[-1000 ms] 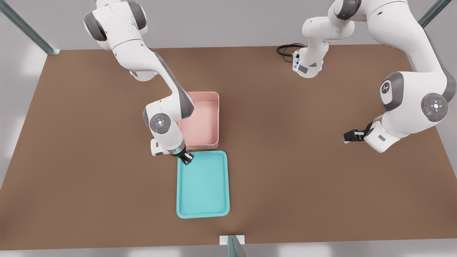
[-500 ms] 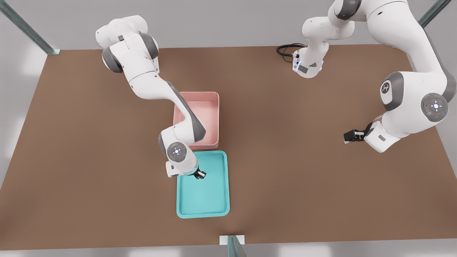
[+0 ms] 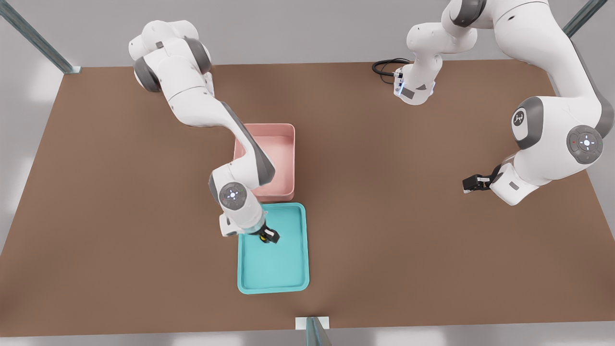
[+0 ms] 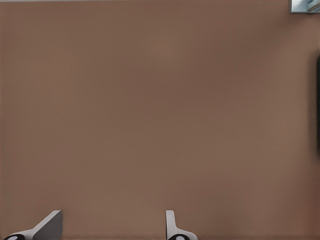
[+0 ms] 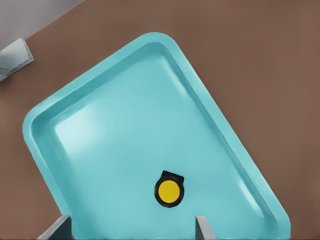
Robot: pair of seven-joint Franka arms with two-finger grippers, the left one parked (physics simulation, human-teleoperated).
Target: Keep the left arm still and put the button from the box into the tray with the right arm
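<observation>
Since half a second ago the gripper has lifted slightly, fingers spread and empty, button lying loose below in the tray: retract straight up.

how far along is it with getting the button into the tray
Nearly done. The button lies on the floor of the teal tray, and what shows of the pink box is empty. The pincer hangs just above it, fingers spread apart and clear of it. Left: lift the arm away.
</observation>
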